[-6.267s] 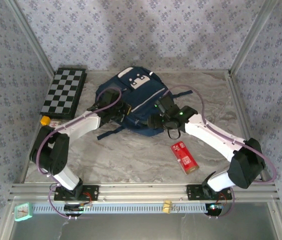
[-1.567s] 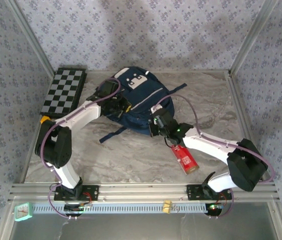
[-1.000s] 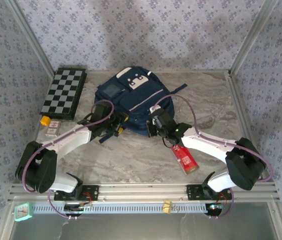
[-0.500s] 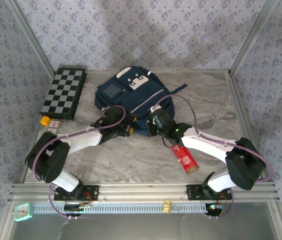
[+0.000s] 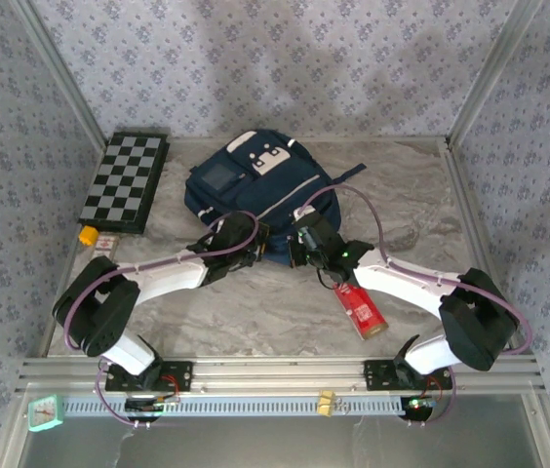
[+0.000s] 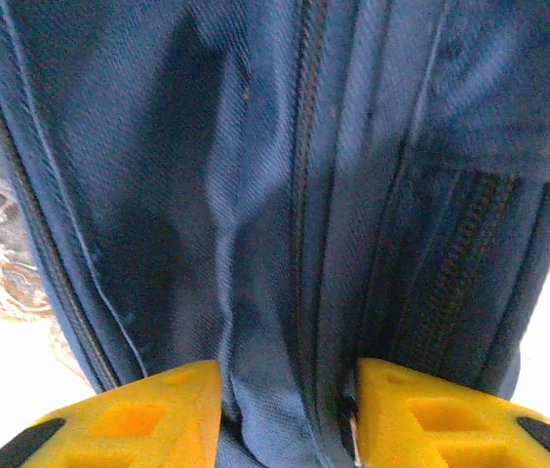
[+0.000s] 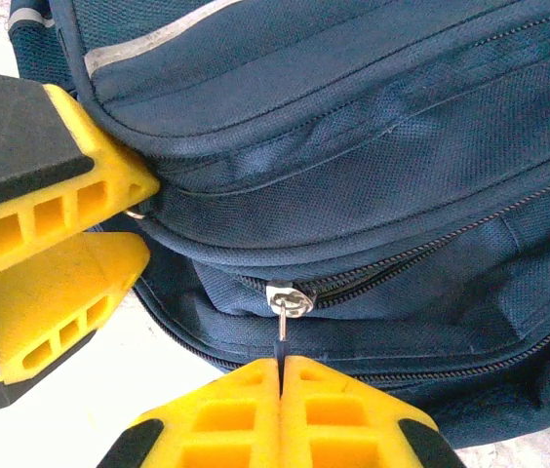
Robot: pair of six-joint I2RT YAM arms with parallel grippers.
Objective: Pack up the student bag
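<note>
Asking: Where does the student bag (image 5: 255, 180) sit?

Answering: It lies flat at the middle back of the marble-patterned table (image 5: 255, 312), white patches toward the far wall. Both arms reach in to its near edge.

Asking: What are the grippers doing?

Answering: In the right wrist view, the right gripper (image 7: 281, 375) has its yellow fingers pressed together on the thin tab of a silver zipper pull (image 7: 282, 300). The left gripper (image 6: 288, 395) pinches a raised fold of navy fabric beside a zip line, one finger on each side with the cloth filling the gap. It looks placed to steady the bag.

Asking: Is the bag open yet?

Answering: No opening shows. The zip teeth to the right of the slider look closed, and I cannot tell about the stretch to its left.

Asking: So how far along is the packing?

Answering: Early, I judge. A chessboard (image 5: 124, 182), a small yellow object (image 5: 87, 235) and a small box (image 5: 105, 246) sit at the table's left edge, well apart from the bag. A flat red packet (image 5: 360, 303) lies under the right arm. The bag has yet to be unzipped and the items put inside.
</note>
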